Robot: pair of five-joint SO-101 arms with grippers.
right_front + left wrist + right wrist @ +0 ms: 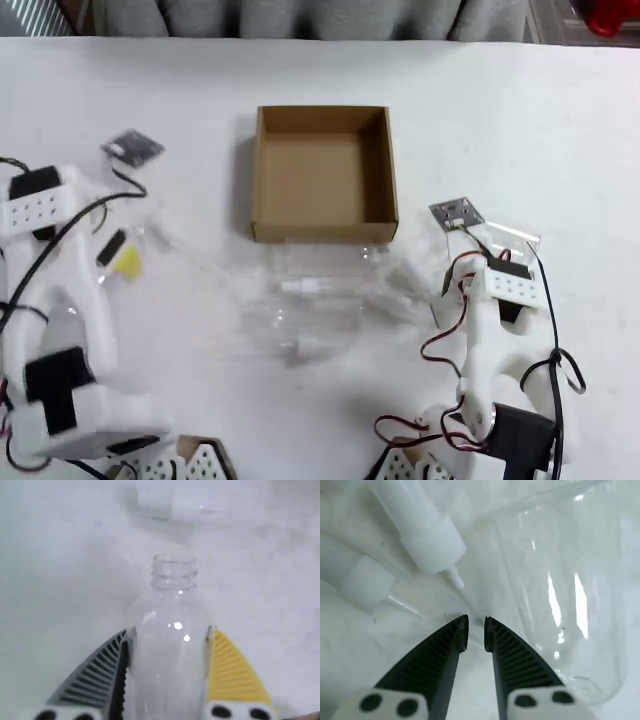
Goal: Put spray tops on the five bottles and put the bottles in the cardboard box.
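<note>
Toward the left edge of the table (520, 110), the left gripper (169, 632) is found clamped round the body of an uncapped clear bottle (172, 587), whose threaded neck is bare. At the table's middle, toward the far edge, the cardboard box (320, 232) is seen with its floor bare, and a heap of loose bottles (330, 310) lies just in front of it. Toward the right edge, the right gripper (475, 630) is noted just beside a spray top (427, 535), jaws drawn almost together; whether the top's thin tube is caught cannot be told. Capping is judged to be the step in hand: a top must be brought to the held neck and squarely aligned.
</note>
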